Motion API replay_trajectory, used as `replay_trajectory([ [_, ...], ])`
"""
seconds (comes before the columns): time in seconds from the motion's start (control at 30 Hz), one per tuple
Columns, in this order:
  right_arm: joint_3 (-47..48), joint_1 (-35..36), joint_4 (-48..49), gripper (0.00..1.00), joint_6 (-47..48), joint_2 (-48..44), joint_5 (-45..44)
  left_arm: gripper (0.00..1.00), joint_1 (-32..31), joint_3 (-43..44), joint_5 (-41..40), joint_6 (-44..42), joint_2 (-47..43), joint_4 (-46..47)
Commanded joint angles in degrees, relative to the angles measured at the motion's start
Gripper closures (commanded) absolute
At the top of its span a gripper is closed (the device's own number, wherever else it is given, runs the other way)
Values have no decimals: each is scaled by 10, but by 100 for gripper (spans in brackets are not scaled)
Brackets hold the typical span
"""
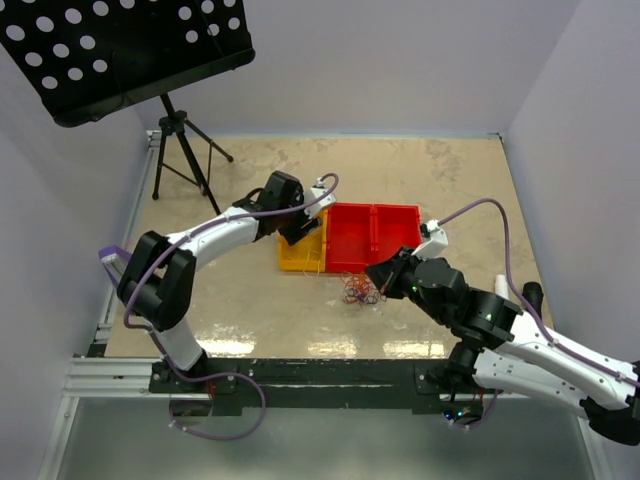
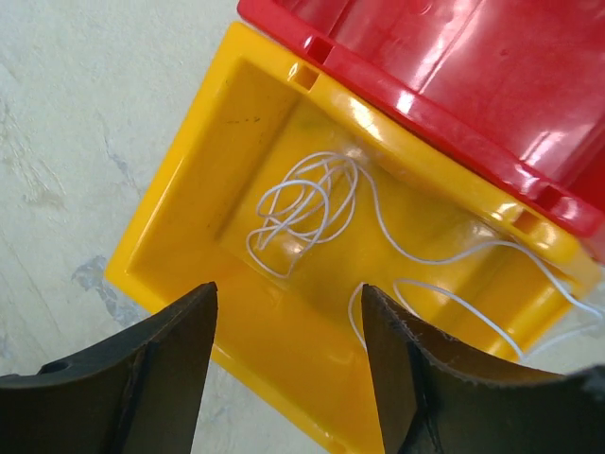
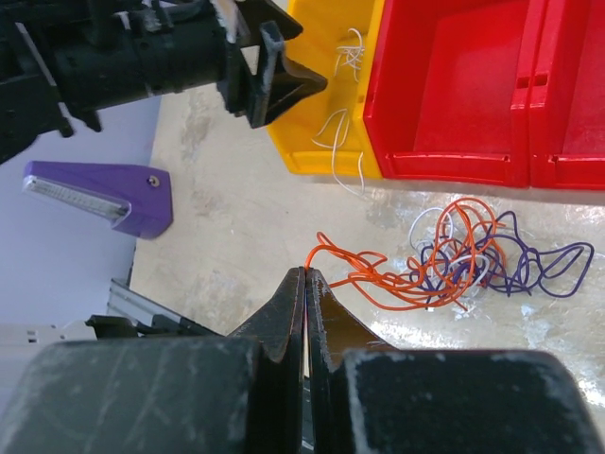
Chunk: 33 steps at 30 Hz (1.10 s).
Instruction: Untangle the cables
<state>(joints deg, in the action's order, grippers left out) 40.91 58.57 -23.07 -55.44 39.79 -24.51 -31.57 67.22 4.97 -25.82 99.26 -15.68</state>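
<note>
1. Cables [image 3: 463, 260] lie in two places: a white strand [image 2: 312, 203] in the yellow bin [image 2: 189, 208], and the rest in a knot on the table [image 1: 450, 180].
2. Left gripper [image 2: 288, 303] hovers over the yellow bin's end with its fingers spread wide. The white strand lies coiled on the bin floor beyond the gap, apart from both fingers, and its tail trails over the rim.
3. Red bins [image 1: 370, 238] touch the yellow bin's right side.
4. Orange, purple and white strands make up the knot, which lies on the table just in front of the red bins.
5. Right gripper [image 3: 305, 276] is raised near the knot, fingers pressed together. In its wrist view the knot lies ahead and to the right. An orange loop reaches from the knot to the tips, but I cannot tell whether it is pinched.
</note>
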Motion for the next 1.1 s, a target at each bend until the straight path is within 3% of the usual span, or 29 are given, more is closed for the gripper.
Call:
replay_trajectory([
  [0.0, 8, 3, 14, 100, 2, 6, -10, 32, 2, 46, 79, 15, -78, -34],
  [0.2, 8, 3, 9, 100, 1, 3, -12, 33, 0, 19, 216, 3, -127, -66],
  [0.37, 9, 3, 2, 100, -1, 1, -16, 32, -9, -26, 254, -24, -106, -96],
  [0.57, 4, 3, -1, 100, -4, -2, -19, 32, -17, -98, 225, -20, -105, -30],
  [1.07, -3, 3, 5, 100, 1, -2, -14, 38, -17, -75, 164, 45, -42, 39],
])
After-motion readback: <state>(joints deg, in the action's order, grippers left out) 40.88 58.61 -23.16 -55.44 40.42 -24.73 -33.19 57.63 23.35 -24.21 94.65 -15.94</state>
